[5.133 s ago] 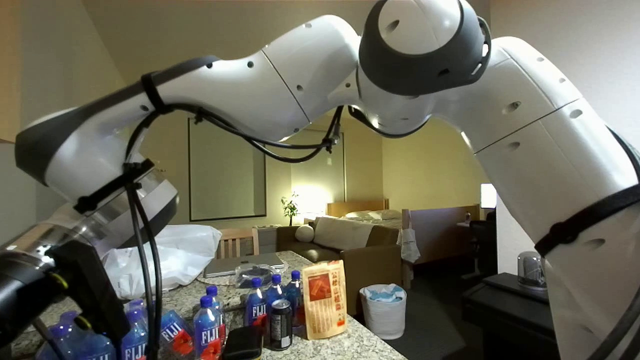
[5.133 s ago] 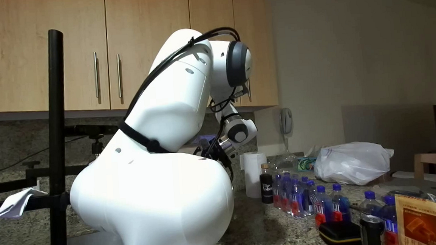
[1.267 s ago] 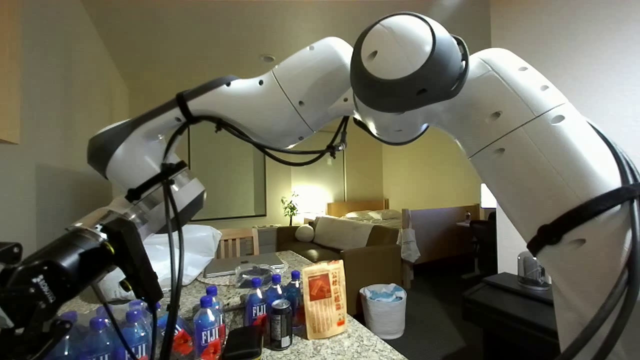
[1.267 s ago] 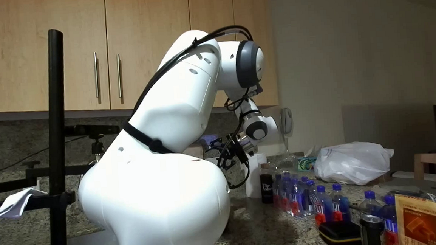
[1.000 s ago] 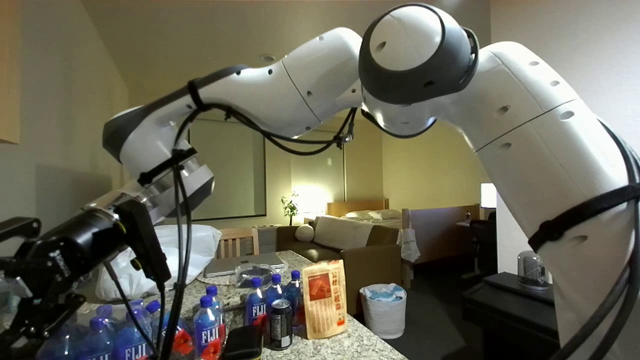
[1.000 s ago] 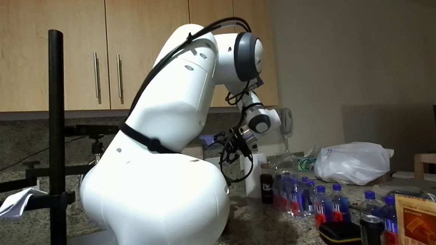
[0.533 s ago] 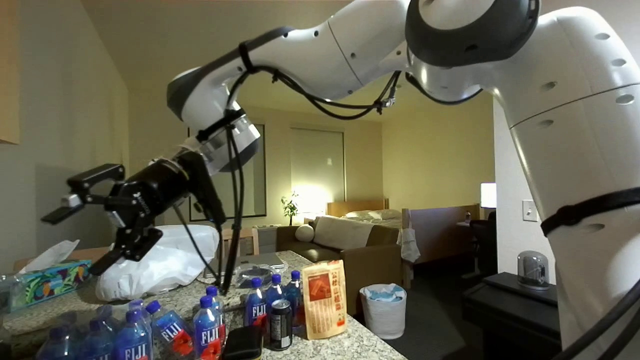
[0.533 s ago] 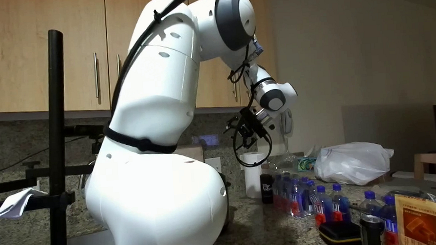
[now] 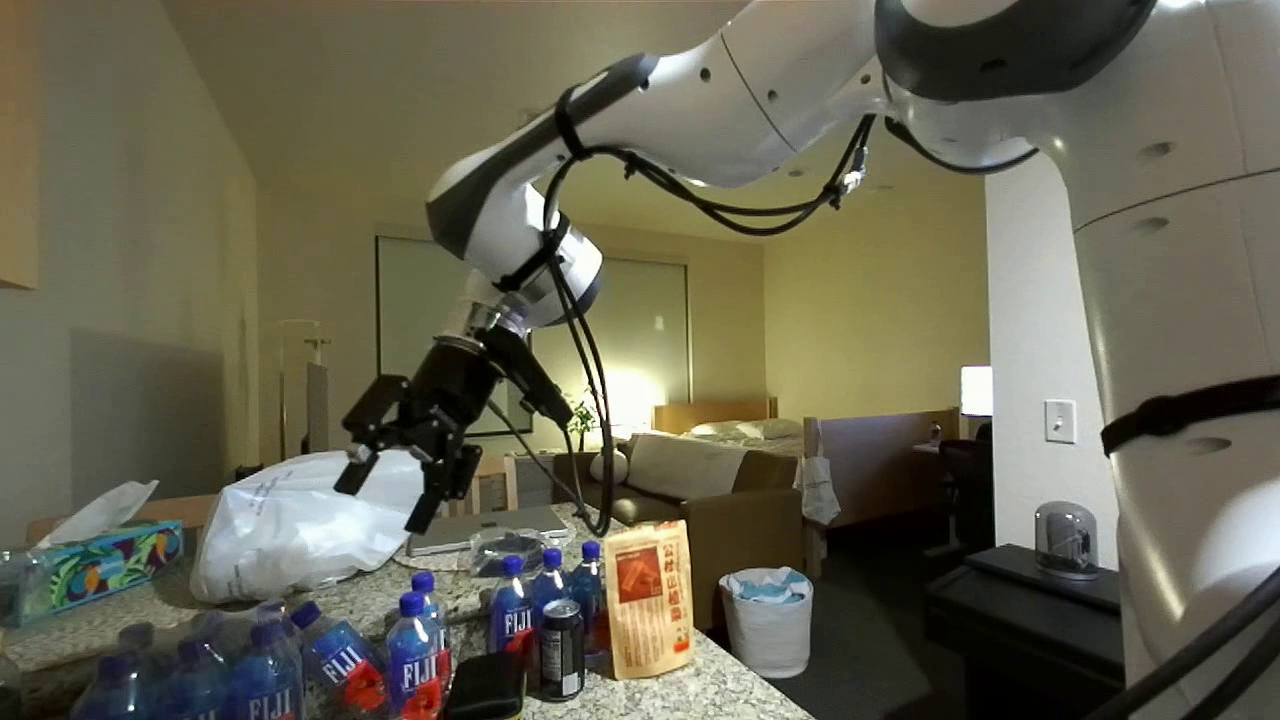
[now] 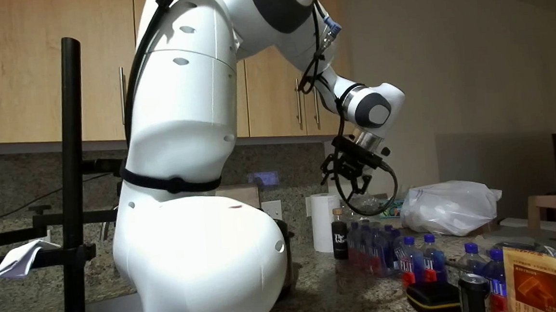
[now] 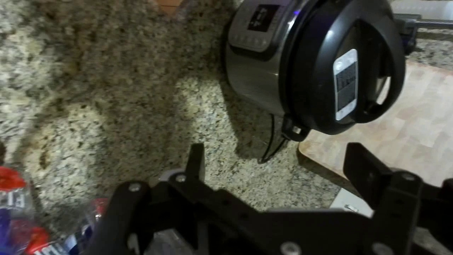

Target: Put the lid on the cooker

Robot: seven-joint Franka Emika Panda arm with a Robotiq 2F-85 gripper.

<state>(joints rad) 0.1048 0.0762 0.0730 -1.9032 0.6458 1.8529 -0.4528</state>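
Observation:
In the wrist view, the cooker [image 11: 255,76] stands on the granite counter, a steel body with a dark display panel. The black domed lid [image 11: 315,81], with a labelled top and a loop-like handle, sits on top of it. My gripper [image 11: 275,145] is open, its black fingers wide apart with only counter visible between them, and apart from the lid. An exterior view shows the gripper [image 9: 382,503] hanging in the air above the bottles, pointing down and to the side. In an exterior view the cooker [image 10: 288,256] is mostly hidden behind my arm.
Several water bottles [image 9: 265,670] crowd the counter below the gripper, near a dark bottle [image 10: 340,234] and a paper towel roll [image 10: 324,223]. A wooden board [image 11: 424,124] lies beside the cooker. A white plastic bag [image 10: 450,208], black case [image 10: 434,297] and paper pouch [image 9: 648,600] stand farther along.
My arm has risen and pulled back, carrying the gripper away from the cooker side toward the bottles and the white bag. The gripper now points more downward; its fingers stay open over the last half second.

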